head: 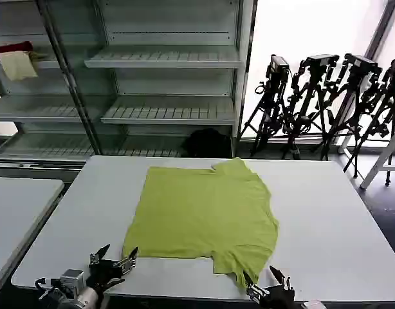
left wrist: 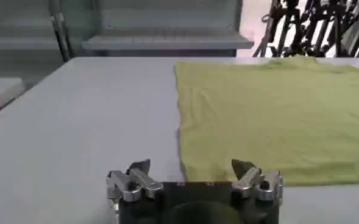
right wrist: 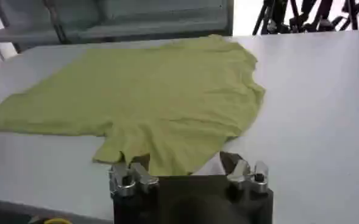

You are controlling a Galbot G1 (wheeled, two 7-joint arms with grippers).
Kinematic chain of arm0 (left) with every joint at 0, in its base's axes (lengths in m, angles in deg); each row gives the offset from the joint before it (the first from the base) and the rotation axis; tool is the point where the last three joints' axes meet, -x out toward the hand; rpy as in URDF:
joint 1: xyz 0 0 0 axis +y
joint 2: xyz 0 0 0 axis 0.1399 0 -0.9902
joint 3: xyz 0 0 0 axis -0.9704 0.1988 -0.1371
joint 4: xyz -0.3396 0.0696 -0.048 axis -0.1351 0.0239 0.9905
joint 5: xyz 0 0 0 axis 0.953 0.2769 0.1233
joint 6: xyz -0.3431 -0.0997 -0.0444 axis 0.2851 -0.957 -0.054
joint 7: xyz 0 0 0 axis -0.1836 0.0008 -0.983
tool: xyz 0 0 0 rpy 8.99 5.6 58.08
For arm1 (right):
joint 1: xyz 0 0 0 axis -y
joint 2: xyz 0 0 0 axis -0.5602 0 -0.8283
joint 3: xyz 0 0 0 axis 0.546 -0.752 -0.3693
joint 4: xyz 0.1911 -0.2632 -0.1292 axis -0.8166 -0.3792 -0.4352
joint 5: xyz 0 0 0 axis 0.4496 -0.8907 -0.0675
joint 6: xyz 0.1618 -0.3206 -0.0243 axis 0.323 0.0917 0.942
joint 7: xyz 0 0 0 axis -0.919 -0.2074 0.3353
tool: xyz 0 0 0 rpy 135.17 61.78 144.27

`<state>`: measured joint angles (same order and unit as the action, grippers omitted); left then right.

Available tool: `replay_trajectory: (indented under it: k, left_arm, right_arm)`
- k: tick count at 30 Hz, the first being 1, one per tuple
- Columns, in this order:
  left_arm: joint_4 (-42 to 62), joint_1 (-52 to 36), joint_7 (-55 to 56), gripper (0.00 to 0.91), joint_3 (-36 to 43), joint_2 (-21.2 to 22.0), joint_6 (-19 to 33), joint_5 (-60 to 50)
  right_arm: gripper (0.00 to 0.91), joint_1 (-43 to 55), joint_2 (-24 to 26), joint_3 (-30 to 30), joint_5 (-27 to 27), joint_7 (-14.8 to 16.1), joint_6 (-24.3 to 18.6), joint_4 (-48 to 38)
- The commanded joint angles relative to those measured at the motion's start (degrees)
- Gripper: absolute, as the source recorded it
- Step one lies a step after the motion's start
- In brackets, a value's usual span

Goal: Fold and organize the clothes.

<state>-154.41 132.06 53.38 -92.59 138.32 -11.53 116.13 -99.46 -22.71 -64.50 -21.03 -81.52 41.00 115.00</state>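
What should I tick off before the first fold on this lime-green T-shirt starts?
1. T-shirt lies spread flat on the white table: ok, though its edges ripple slightly.
2. Left tool open, at the shirt's near left corner, not yet touching the cloth: ok.
3. Right tool open, at the near sleeve, its fingers either side of the sleeve's edge: ok.
4. Nothing else lying on the shirt or the table near it: ok.
5. Printed side up or down: cannot tell; the visible side is plain.
6. Far sleeve laid out flat: cannot tell.
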Motion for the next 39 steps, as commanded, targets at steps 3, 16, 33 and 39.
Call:
replay_trajectory:
  k: [3,16,33,39]
  left_arm:
    - [0.5,0.0,-0.1,0.846,0.1,0.2,1.3,-0.2]
    - [1.2,-0.3,-1.1,0.020,1.3,1.1,1.3,-0.2]
    - [0.8,-0.5,-4.3,0.000,0.5,1.1,-0.4,2.6]
    - [0.4,-2.5,-3.5,0.000,-1.0,1.9,1.9,6.9]
  right_arm:
    - [0.464,0.3,-0.7,-1.9,-2.0,0.1,-0.6,-1.4]
    - [0.010,0.2,-0.7,-1.6,-2.7,0.0,-0.6,-1.3]
    - [0.000,1.1,-0.8,-0.5,-2.0,-0.1,-0.7,-0.1]
    - [0.000,2.0,-1.1,0.9,0.4,-0.4,-1.8,0.9]
